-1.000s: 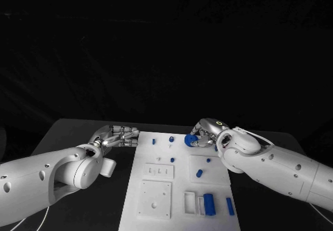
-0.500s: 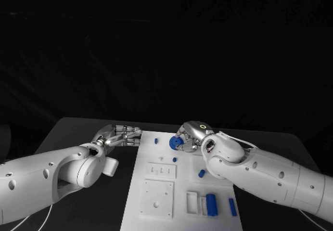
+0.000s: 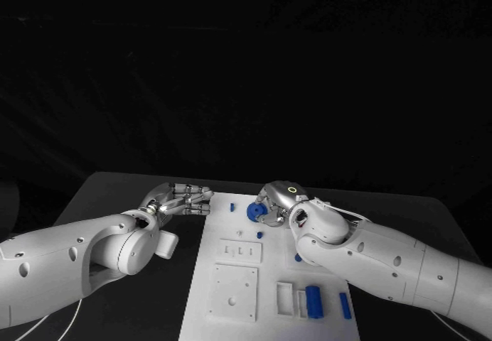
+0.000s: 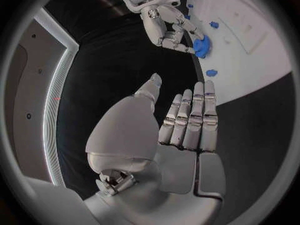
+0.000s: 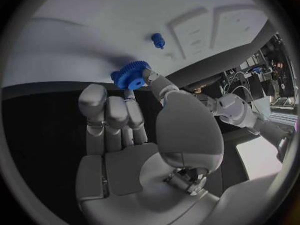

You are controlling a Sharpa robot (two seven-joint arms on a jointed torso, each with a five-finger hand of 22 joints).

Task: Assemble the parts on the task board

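The white task board (image 3: 234, 284) lies lengthwise in the middle of the black table. My right hand (image 3: 276, 204) hovers over the board's far end and pinches a blue gear (image 3: 257, 210) between thumb and fingers; the gear (image 5: 130, 76) sits at the fingertips just above the board, and the left wrist view shows the same gear (image 4: 201, 46) in the right hand (image 4: 164, 25). A small blue peg (image 3: 232, 207) stands left of the gear, another (image 3: 259, 234) just nearer me. My left hand (image 3: 180, 199) rests off the board's far left corner, fingers (image 4: 190, 117) extended, holding nothing.
Near the board's front right lie a blue block (image 3: 313, 300) and a blue bar (image 3: 345, 305) beside white recessed slots (image 3: 281, 297). Raised white plates (image 3: 238, 251) occupy the board's left half. Black table (image 3: 113, 195) stretches left of the board.
My right hand has carried the blue gear leftwards over the board's far end, towards the small pegs. The left hand has stayed about where it was.
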